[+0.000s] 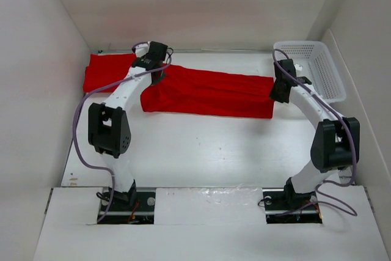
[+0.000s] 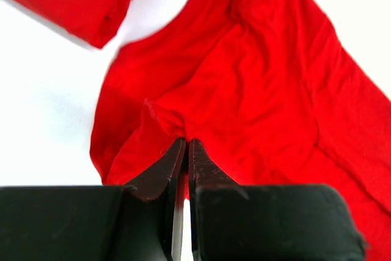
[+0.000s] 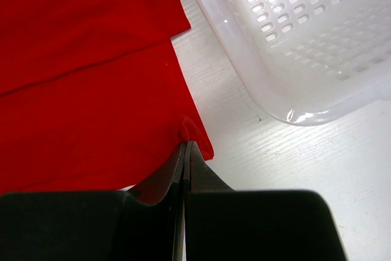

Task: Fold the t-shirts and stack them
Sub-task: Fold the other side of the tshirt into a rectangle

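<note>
- We see our left jaws pinched shut on a bunched fold of the long t-shirt (image 1: 211, 93), at its end far from the basket (image 1: 317, 65).
- Our right jaws are closed tight on that shirt's corner just beside the basket.
- The shirt lies stretched across the bench (image 1: 201, 151) between them.
- A second t-shirt (image 1: 107, 71) lies farthest from the basket, beyond the left jaws.
</note>
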